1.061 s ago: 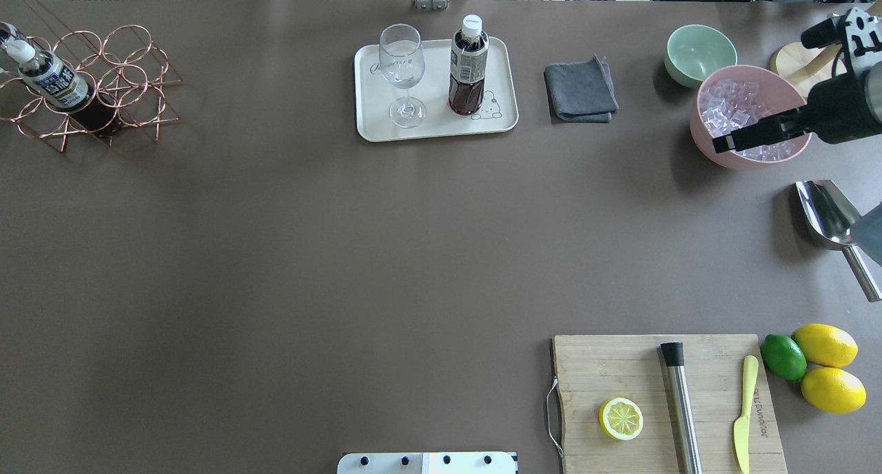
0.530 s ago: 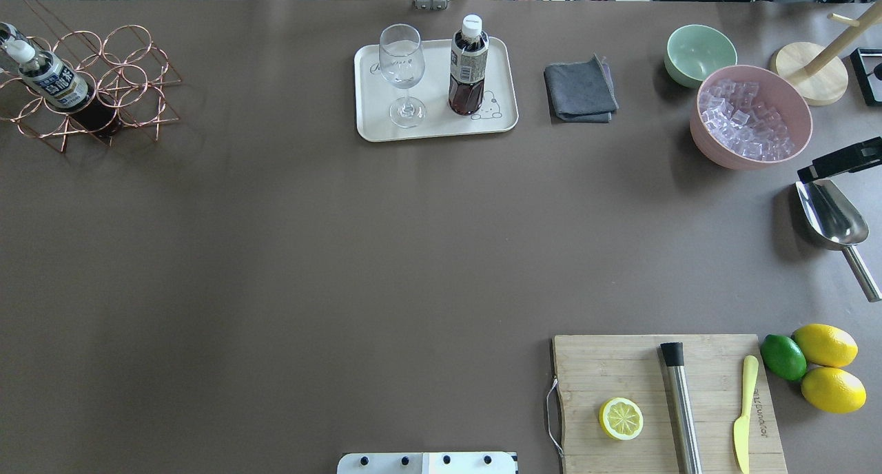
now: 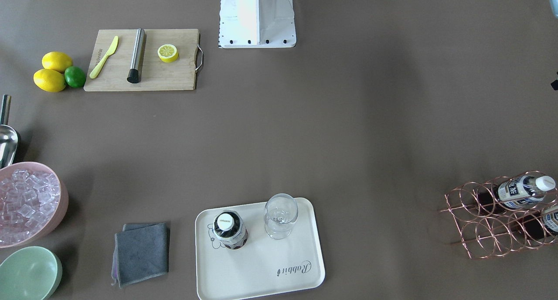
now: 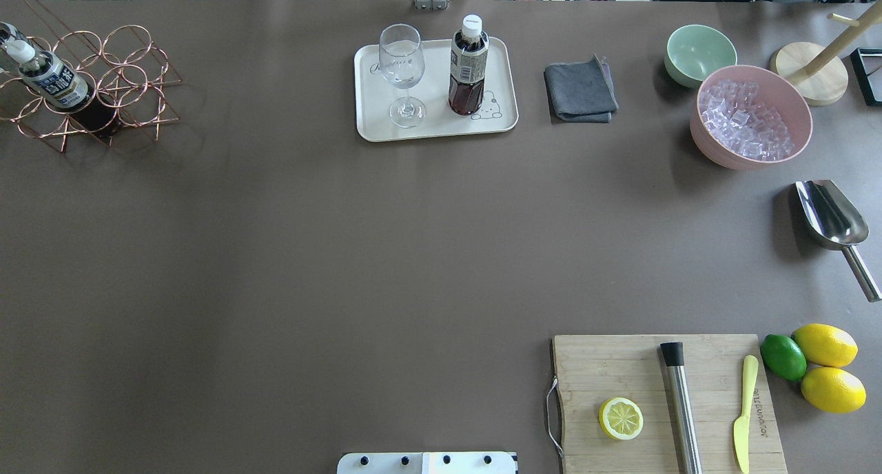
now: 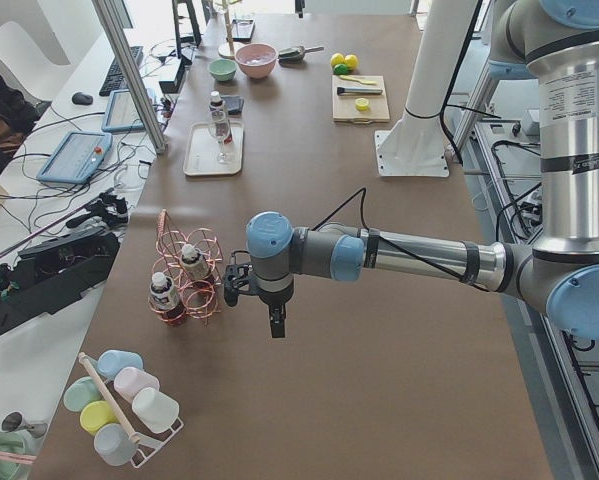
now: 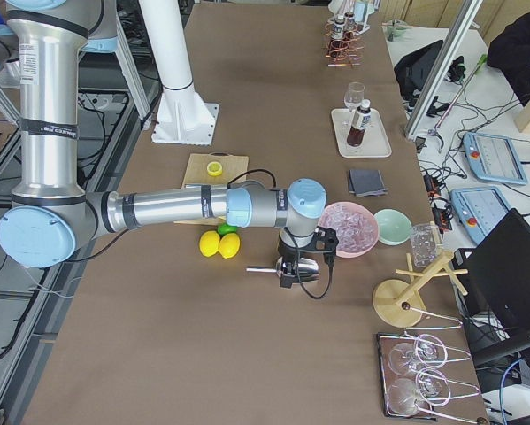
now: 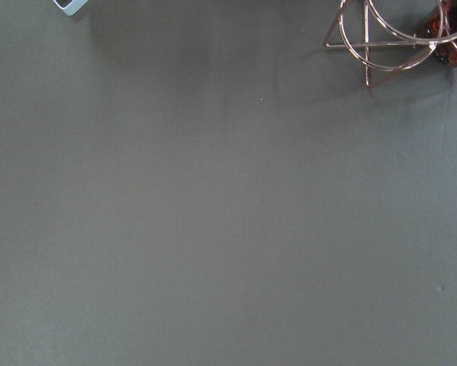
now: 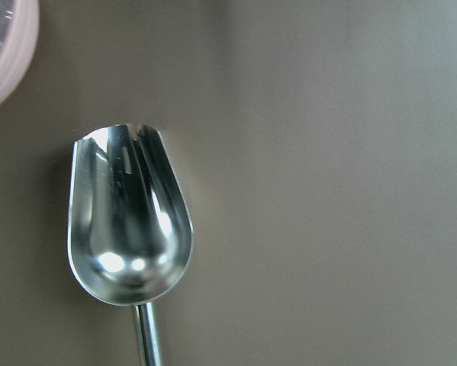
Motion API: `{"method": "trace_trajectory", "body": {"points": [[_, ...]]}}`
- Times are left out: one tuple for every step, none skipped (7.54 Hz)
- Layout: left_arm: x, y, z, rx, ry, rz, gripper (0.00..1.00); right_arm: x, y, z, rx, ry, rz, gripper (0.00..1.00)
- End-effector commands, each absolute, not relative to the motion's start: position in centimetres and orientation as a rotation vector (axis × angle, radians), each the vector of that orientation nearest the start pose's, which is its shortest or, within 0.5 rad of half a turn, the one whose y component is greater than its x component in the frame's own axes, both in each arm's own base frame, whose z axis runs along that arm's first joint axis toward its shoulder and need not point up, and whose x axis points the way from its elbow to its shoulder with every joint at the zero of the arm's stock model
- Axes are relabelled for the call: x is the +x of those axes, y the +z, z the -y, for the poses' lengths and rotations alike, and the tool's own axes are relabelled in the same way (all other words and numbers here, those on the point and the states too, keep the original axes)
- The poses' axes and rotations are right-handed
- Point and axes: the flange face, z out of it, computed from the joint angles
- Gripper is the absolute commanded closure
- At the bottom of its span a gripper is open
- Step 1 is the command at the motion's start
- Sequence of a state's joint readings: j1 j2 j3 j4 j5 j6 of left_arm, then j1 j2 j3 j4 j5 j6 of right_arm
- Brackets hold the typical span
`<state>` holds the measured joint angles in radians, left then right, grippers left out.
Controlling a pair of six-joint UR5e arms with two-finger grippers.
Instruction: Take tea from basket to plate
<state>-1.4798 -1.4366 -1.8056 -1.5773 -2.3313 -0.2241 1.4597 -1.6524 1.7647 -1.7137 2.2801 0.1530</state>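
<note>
desk (image 4: 275, 253): brown; carries everything.
basket (image 4: 103, 81): at the far-left corner. One tea (image 4: 52, 81) and a second (image 3: 551, 217) lie in its rings.
plate (image 4: 437, 126): at the far middle. It holds a glass (image 4: 402, 74) and a third tea (image 4: 468, 67), upright and just beside the glass.
left hand (image 5: 276, 328): hangs over bare desk near the basket. It shows only from the side, so I cannot tell whether it is wide or narrow.
right hand (image 6: 291, 276): over the scoop (image 4: 830, 215); grip likewise cannot tell.
step: probably one delivery done, with neither hand near the plate.
next: if more is wanted, the left hand must grip a basket tea, draw it out along its ring, and stand it on bare plate.
count: one basket, one plate, two hands, several glasses, three teas.
</note>
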Motion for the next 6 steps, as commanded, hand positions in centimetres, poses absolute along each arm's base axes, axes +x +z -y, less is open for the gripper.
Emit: {"method": "trace_trajectory", "body": {"points": [[-2.7,61.0,44.1,-0.011,0.000,-0.783,0.02,4.9,67.8,42.9,-0.216,0.118,0.685,0.00],[-2.3,60.7,43.7,-0.051,-0.012,-0.856,0.02,5.1,68.2,42.5,-0.224,0.131,0.687,0.00],[-2.2,60.9,43.7,-0.042,0.023,-0.867,0.02,5.0,68.4,42.6,-0.229,0.132,0.688,0.00],[-2.4,61.2,43.5,0.000,0.119,-0.870,0.02,4.9,68.7,42.8,-0.238,0.136,0.703,0.00],[-4.0,61.6,42.6,0.020,0.110,-0.869,0.02,4.7,69.1,42.9,-0.249,0.142,0.730,0.00],[-4.6,61.4,42.5,0.023,0.096,-0.868,0.02,4.8,69.2,42.9,-0.251,0.144,0.732,0.00]]}}
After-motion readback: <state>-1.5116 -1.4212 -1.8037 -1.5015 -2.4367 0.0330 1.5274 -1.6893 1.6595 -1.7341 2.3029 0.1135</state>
